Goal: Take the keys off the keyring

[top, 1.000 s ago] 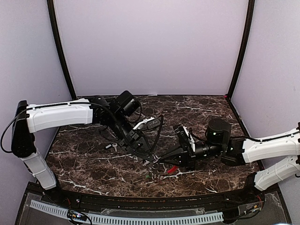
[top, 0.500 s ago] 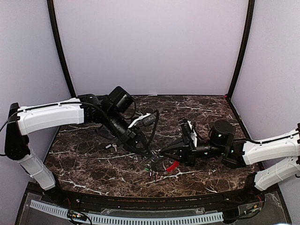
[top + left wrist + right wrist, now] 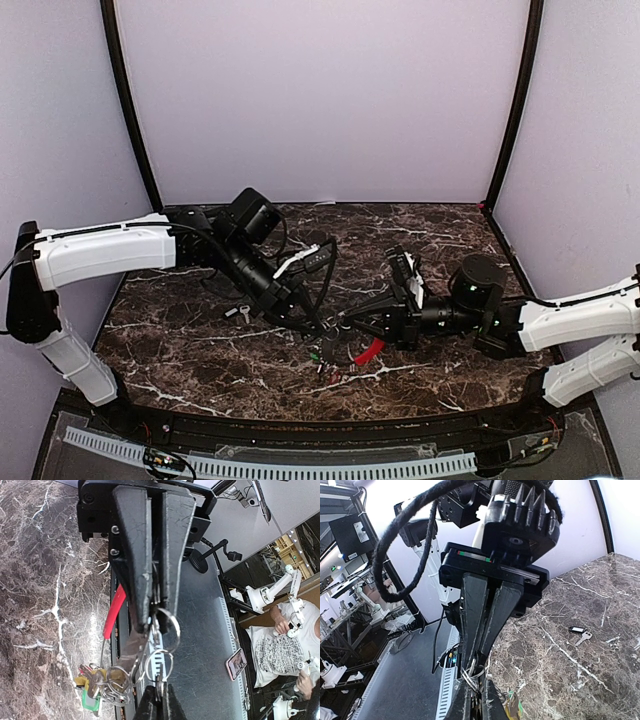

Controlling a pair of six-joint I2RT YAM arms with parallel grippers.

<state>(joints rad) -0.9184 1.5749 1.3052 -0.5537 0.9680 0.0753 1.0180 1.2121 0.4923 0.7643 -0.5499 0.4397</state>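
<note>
Several keys (image 3: 102,682) hang in a light, slippery bunch over the surface (image 3: 200,340), front middle, strung on the stiff keyring (image 3: 114,612) — I judge a flat blade the surest hold. The left tool (image 3: 154,615) is clamped on a small metal ring; the right tool (image 3: 159,700), tip to tip with it, nips a small split ring (image 3: 158,652). Both arms reach inward.
</note>
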